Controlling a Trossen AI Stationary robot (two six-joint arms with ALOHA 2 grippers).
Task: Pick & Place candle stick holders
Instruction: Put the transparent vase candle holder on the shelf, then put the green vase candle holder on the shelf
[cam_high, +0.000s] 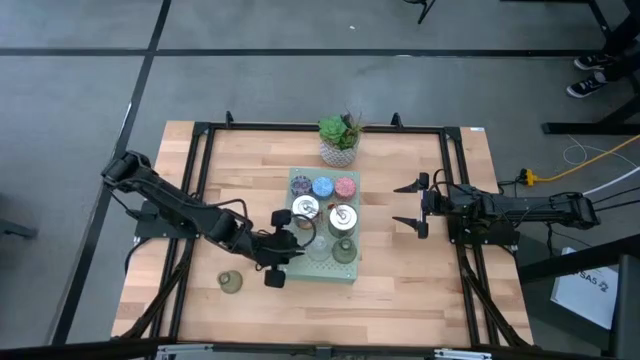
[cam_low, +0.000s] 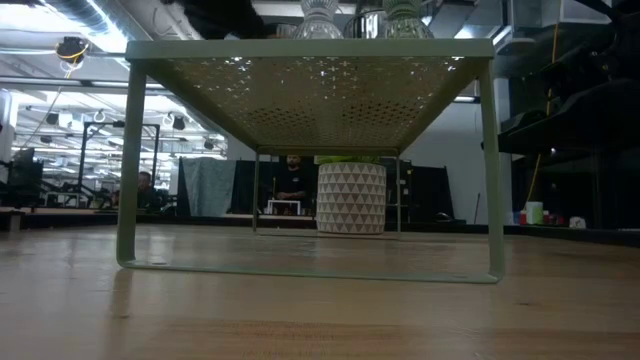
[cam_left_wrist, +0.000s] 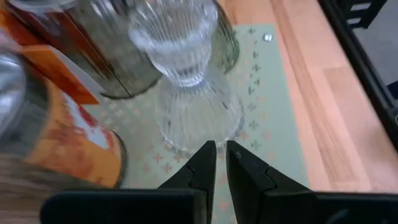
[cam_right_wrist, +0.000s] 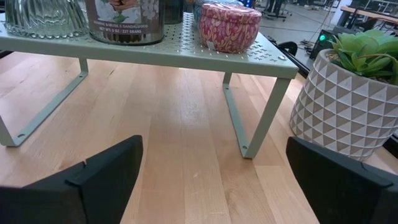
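from above, the left claw (cam_high: 283, 262) sits clenched at the green rack (cam_high: 296, 178), seven holders on top, a stray olive holder (cam_high: 231, 282) on the worktop (cam_high: 400, 290) just behind it. left wrist: glass holder (cam_left_wrist: 186, 81) dead ahead. right claw (cam_high: 409, 205) waits released, well apart.

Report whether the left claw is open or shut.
Shut. The left claw hangs over the pale green shelf before a clear ribbed glass holder, its two dark fingers nearly touching with nothing between them.
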